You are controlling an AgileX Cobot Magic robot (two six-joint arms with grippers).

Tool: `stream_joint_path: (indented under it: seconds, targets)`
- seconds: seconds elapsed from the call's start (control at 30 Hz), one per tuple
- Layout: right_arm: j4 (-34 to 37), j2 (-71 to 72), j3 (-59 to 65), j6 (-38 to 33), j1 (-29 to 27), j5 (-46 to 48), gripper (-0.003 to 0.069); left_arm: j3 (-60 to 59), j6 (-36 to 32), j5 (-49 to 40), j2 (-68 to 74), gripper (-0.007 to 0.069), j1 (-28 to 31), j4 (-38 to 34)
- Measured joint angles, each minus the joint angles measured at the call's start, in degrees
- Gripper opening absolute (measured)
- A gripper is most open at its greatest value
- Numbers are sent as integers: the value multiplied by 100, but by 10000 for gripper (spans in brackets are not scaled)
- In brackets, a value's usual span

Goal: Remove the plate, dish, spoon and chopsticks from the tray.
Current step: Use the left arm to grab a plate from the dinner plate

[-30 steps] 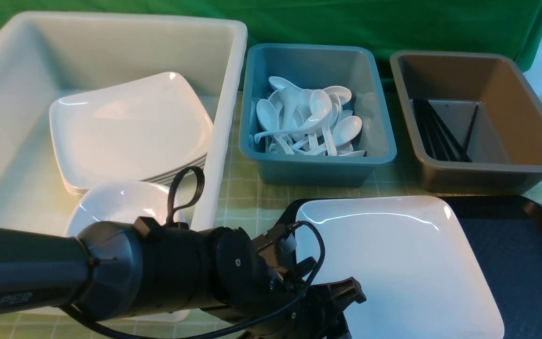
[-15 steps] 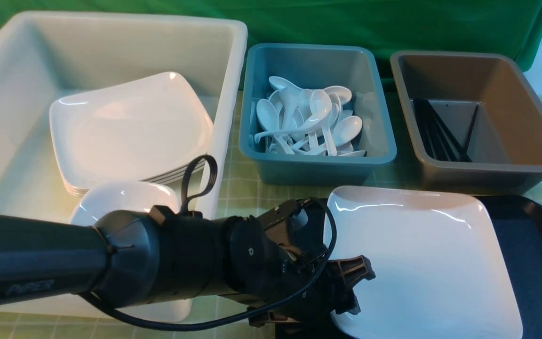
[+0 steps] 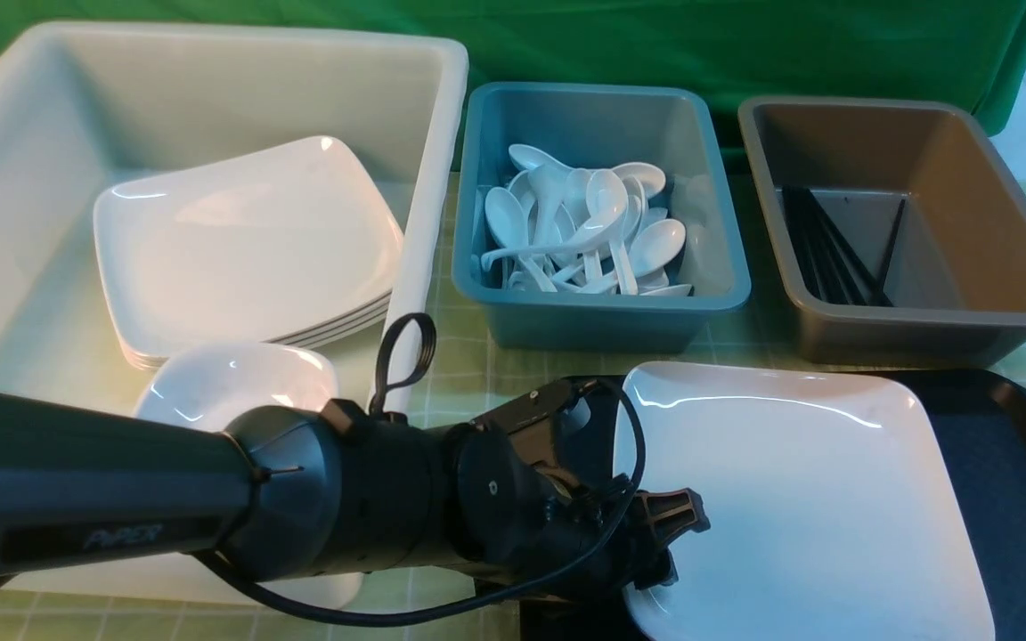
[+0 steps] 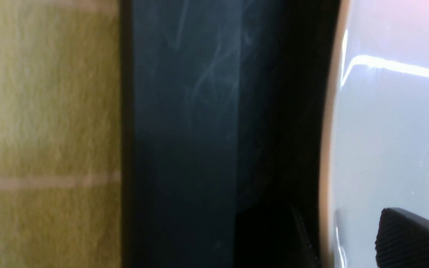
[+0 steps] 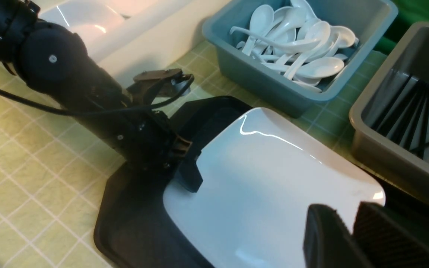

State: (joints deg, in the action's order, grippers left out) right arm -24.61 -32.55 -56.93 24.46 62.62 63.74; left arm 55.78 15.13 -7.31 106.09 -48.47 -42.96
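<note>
The white squarish plate [image 3: 798,499] [image 5: 266,186] lies on the black tray [image 3: 1012,499] [image 5: 132,230], covering its left half. My left gripper [image 3: 660,552] [image 5: 188,171] is open astride the plate's left rim. One ribbed finger [image 4: 412,238] hovers over the plate's face; the other is lost in the dark beside the rim. My right gripper [image 5: 345,208] hangs off to the side, clear of the plate. Its jaws stand a narrow gap apart, and white plate shows through the gap. On the part of the tray that shows, only the plate lies.
A big white bin [image 3: 442,178] at the left holds stacked plates [image 3: 246,249] and a small dish [image 3: 237,383]. The blue bin [image 3: 727,294] holds several spoons [image 3: 584,223]. The brown bin [image 3: 923,320] holds black chopsticks [image 3: 834,249]. A green checked cloth [image 3: 468,374] covers the table.
The plate has slid right across the tray, lifted a little, then settled lower. My left arm has followed it to the right, staying at its left rim.
</note>
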Motion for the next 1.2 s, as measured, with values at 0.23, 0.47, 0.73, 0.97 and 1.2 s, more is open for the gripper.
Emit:
stream_joint_path:
  seconds: [0.23, 0.47, 0.73, 0.97, 1.2]
  targets:
    - [0, 0, 0, 6, 0, -22, 124, 0, -43, 87, 0, 314, -72, 43]
    - [-1, 0, 0, 6, 0, -48, 124, 0, -60, 239, 23, 314, -229, 54]
    - [-1, 0, 0, 6, 0, -48, 125, -5, -54, 254, 72, 122, -240, -161]
    - [-6, 0, 0, 1, 0, -48, 139, -10, -70, -87, -452, 19, -240, -505]
    - [-6, 0, 0, 1, 0, -48, 147, -37, -230, -470, -1694, 15, -224, -235]
